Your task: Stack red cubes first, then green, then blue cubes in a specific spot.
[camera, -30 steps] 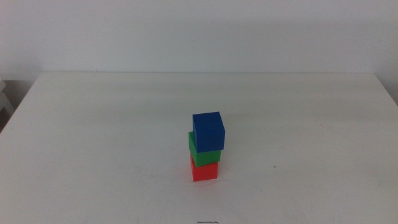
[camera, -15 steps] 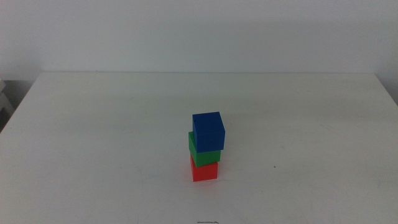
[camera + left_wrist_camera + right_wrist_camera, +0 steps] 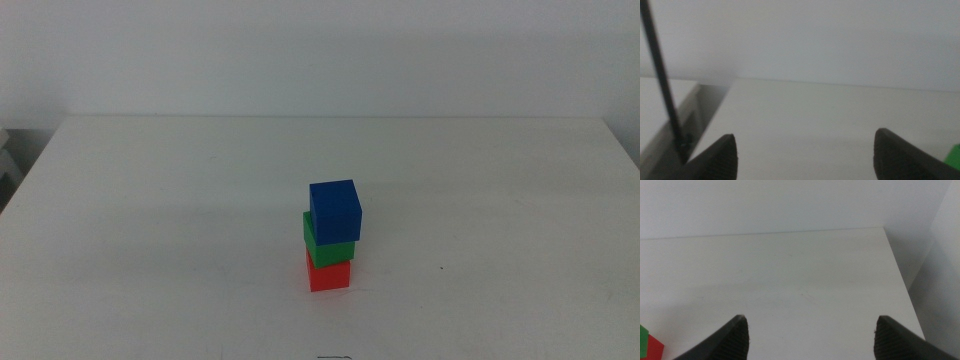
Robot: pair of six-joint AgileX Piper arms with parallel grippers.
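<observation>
Tools absent from the middle view: my right arm waits outside it, my left arm moves outside it. Red cube [image 3: 330, 275] sits on the table [image 3: 150, 200], green cube [image 3: 328, 245] on it, blue cube [image 3: 335, 210] on top, slightly offset toward the right; stack looks complete.

Left wrist view: my left tool [image 3: 805, 152] is released, jaws wide, holding nothing; green shows at the edge.

Right wrist view: my right tool [image 3: 810, 335] likewise spread and empty, retracted clear, I judge, so the stack stays undisturbed.

Matt, seemingly plastic red cube [image 3: 330, 275], green cube [image 3: 329, 251], blue cube [image 3: 335, 211]; smooth white tabletop [image 3: 150, 220].
</observation>
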